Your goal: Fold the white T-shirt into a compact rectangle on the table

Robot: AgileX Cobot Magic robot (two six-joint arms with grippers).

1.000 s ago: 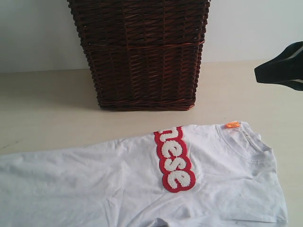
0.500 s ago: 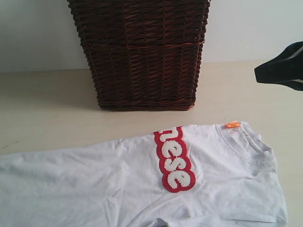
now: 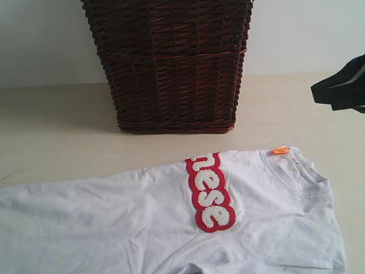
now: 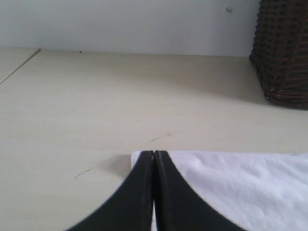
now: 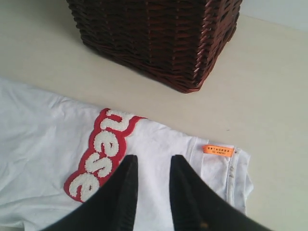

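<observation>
Right end effector [image 3: 342, 88] at the far-right edge has shifted slightly right and sits a bit lower than half a second ago; the white T-shirt [image 3: 114, 217] and basket [image 3: 171, 63] are unchanged. The shirt lies flat on the near part of the tabletop [image 3: 57, 125] with its long axis left-right - collar and small orange tag [image 3: 279, 150] to the right, body running off the left edge. The band of lettering [image 3: 210, 191] runs near-far across the chest. The cloth is soft white cotton with light wrinkles, the letters fuzzy white on a red outline. The basket is dark brown woven wicker and boxy, standing on the far side apart from the shirt. The tabletop is pale, matte and faintly grained. In its wrist view the right end effector has its fingers spread over the chest, holding nothing. Left end effector [image 4: 154, 154] - fingers pressed together, tips at a shirt edge; no cloth is pinched.
</observation>
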